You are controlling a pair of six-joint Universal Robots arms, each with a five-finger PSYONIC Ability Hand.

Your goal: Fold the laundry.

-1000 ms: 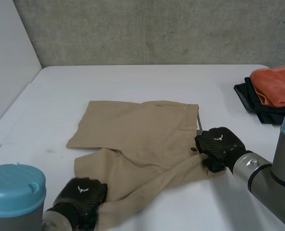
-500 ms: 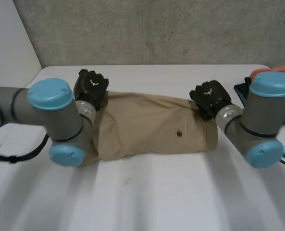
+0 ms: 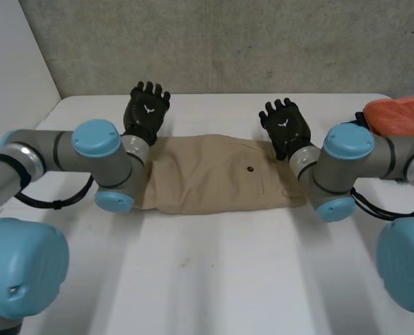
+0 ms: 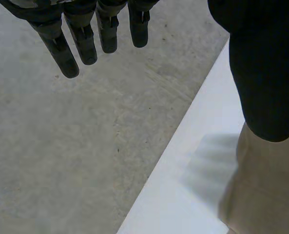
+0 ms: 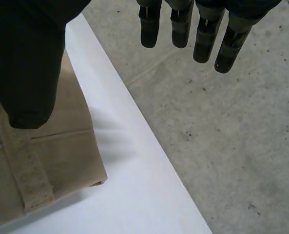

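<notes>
Tan shorts (image 3: pixel 213 174) lie folded in a flat band across the middle of the white table (image 3: pixel 213 279). My left hand (image 3: pixel 147 108) is raised above the far left corner of the shorts, open, with straight fingers (image 4: pixel 81 41) spread and nothing in them. My right hand (image 3: pixel 283 124) is raised above the far right corner, also open, its fingers (image 5: pixel 183 29) straight and empty. Under each thumb the wrist views show a corner of the shorts (image 4: pixel 266 190) (image 5: pixel 42 161) lying on the table.
A stack of folded clothes sits at the table's right edge, an orange piece (image 3: pixel 402 118) on top of dark ones (image 3: pixel 353 129). A concrete wall (image 3: pixel 213 42) stands behind the table's far edge. My two arms reach across the table on either side of the shorts.
Both hands carried the near edge of the shorts over to the far edge, folding them in half, then let go and opened, lifting off the cloth.
</notes>
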